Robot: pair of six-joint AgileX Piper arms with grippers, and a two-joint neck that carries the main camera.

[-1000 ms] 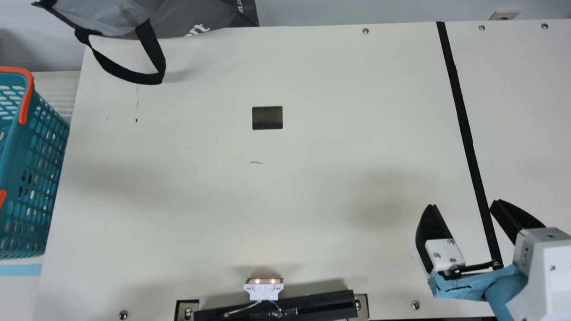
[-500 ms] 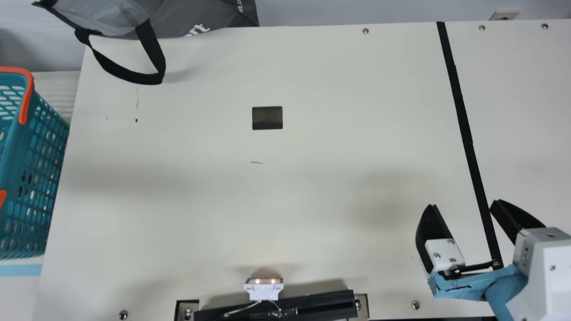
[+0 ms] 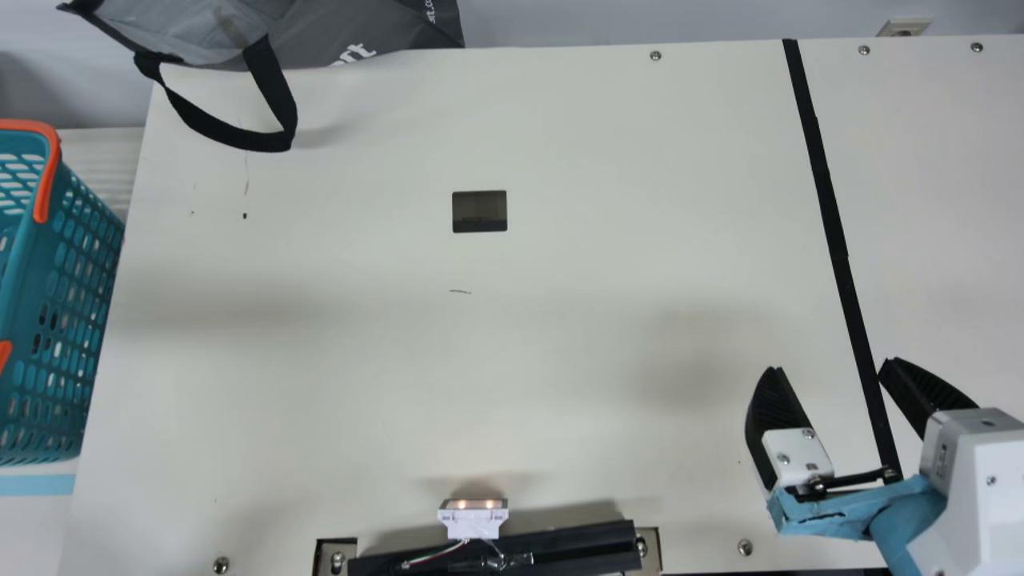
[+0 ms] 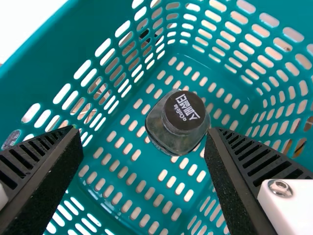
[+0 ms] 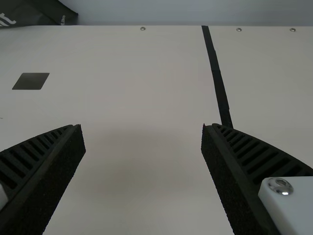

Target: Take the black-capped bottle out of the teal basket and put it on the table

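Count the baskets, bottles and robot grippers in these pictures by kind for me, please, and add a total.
Teal basket: 1
Black-capped bottle: 1
Grippers, left gripper and right gripper: 2
Total: 4

A pale grey wall (image 3: 608, 20) stands behind the cream table (image 3: 560, 360).

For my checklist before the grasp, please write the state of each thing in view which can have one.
Black-capped bottle: capped, standing upright, not gripped, inside the basket
Teal basket: open at the top
Left gripper: fingers open, holding nothing
Right gripper: fingers open, holding nothing
Small white device: its two lights lit
Grey bag: black handle loose
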